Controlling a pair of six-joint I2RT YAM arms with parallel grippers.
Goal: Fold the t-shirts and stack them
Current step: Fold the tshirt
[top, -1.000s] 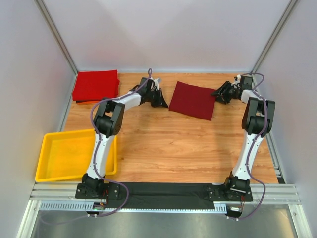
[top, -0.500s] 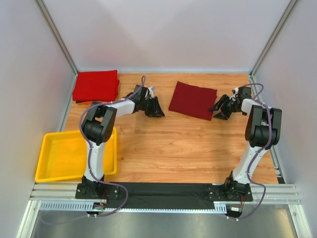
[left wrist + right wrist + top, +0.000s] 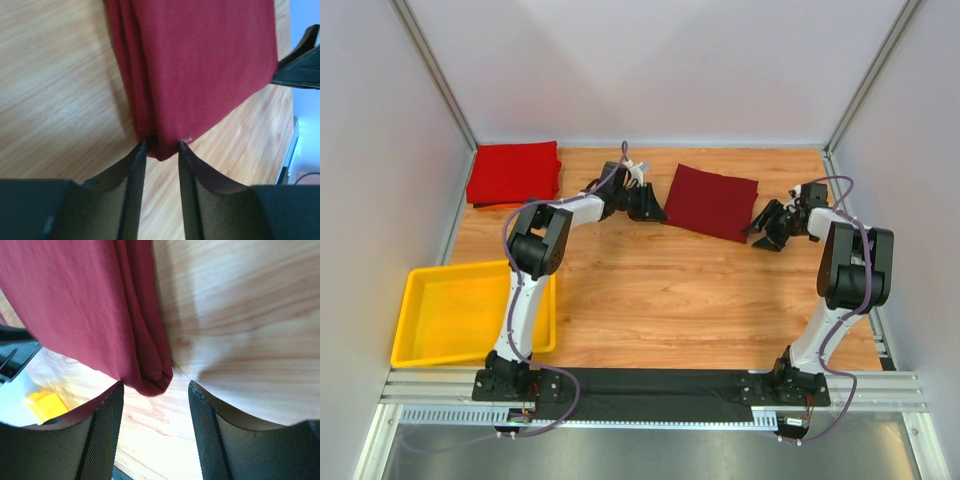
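Observation:
The dark maroon t-shirt (image 3: pixel 710 201) lies folded on the table at the back middle. The brighter red t-shirt (image 3: pixel 513 171) lies folded at the back left corner. My left gripper (image 3: pixel 657 208) is at the maroon shirt's left corner. In the left wrist view my gripper (image 3: pixel 162 145) is narrowed on that corner (image 3: pixel 162 152), with cloth touching both fingertips. My right gripper (image 3: pixel 762 231) is at the shirt's near right corner. In the right wrist view it (image 3: pixel 155 384) is open, with the thick folded corner (image 3: pixel 152 380) between the fingertips and touching the left one.
A yellow plastic tray (image 3: pixel 460 318) sits at the near left beside the left arm's base. Grey walls enclose the table on three sides. A black mat (image 3: pixel 660 382) runs along the near edge between the arm bases.
My left gripper dropped back toward me, then moved right onto the maroon shirt's left corner and narrowed. My right gripper moved toward me along the shirt's right edge to its near corner.

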